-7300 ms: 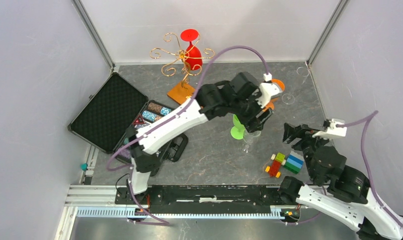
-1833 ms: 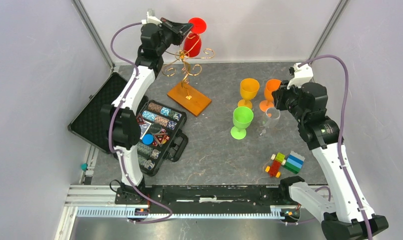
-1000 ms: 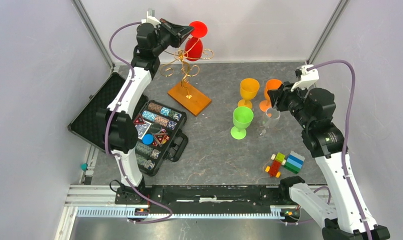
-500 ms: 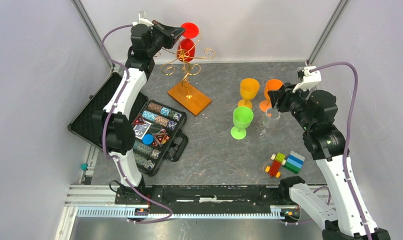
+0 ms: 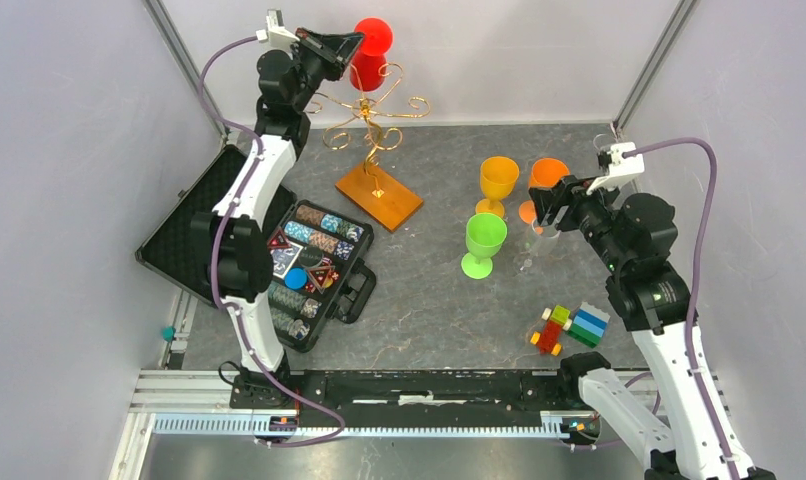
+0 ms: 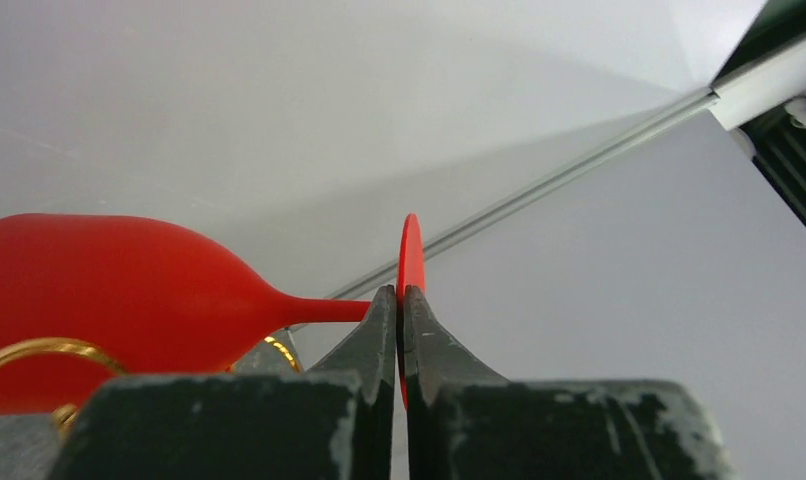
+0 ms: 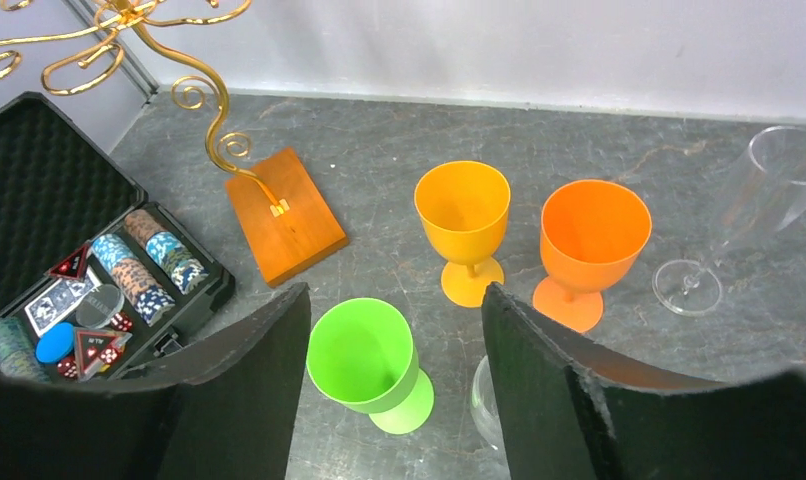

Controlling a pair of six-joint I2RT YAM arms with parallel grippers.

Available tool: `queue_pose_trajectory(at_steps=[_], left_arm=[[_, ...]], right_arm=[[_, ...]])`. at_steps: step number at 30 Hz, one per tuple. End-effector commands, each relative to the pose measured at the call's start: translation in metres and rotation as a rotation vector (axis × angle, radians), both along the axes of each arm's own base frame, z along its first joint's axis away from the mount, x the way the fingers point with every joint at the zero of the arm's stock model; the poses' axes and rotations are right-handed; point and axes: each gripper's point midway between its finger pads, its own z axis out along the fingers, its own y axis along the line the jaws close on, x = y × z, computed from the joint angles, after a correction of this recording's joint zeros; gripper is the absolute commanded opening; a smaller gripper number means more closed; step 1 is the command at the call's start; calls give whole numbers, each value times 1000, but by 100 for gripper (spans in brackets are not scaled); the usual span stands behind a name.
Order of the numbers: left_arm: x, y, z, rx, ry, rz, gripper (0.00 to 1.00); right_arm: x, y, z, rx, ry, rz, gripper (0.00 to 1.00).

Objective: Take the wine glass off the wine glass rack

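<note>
The red wine glass [image 5: 369, 55] is high at the back wall, over the top scrolls of the gold wine glass rack [image 5: 375, 112]. My left gripper [image 5: 347, 44] is shut on the thin edge of the glass's round foot [image 6: 410, 245]. The bowl [image 6: 109, 290] lies sideways to the left, with a gold curl [image 6: 29, 350] just below it. I cannot tell whether the two touch. My right gripper [image 7: 395, 292] hangs open above the clear glass, holding nothing. In the top view the right gripper [image 5: 541, 206] is at the right of the table.
The rack's wooden base [image 5: 379, 195] stands at the back centre. An open black case of poker chips [image 5: 279, 250] lies to the left. Yellow [image 5: 498, 180], orange [image 5: 545, 178] and green [image 5: 484, 240] goblets and a clear glass [image 5: 544, 235] stand at the right. Toy blocks [image 5: 569, 328] lie nearer.
My left gripper has moved up and to the left, from over the middle of the table to the red glass, which is now slightly higher. The right gripper's jaws have closed a little and the arm has drawn back slightly.
</note>
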Motion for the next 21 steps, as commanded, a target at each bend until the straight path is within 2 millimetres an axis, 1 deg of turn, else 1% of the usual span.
queue_pose_trajectory(at_steps=[1,6,9,11,13,16,19,21], left_arm=[[-21,-9,62,-57,-249,-106,2],[-39,-17,82,-84,-348,-197,2],[-60,-20,100,-118,-426,-258,2],[-79,-21,113,-147,-491,-297,2],[-103,-19,129,-203,-553,-340,2],[-138,-19,150,-290,-595,-423,2],[-174,-18,164,-385,-599,-506,2],[-193,-18,169,-445,-572,-553,2]], right_arm=[[-6,5,29,23,-130,40,74],[-10,12,33,46,-166,84,91],[-12,18,35,75,-179,110,97],[-13,21,38,99,-191,128,98],[-13,24,42,124,-208,138,98],[-15,29,52,163,-244,165,98],[-20,37,73,236,-320,211,98],[-25,41,89,295,-376,249,98]])
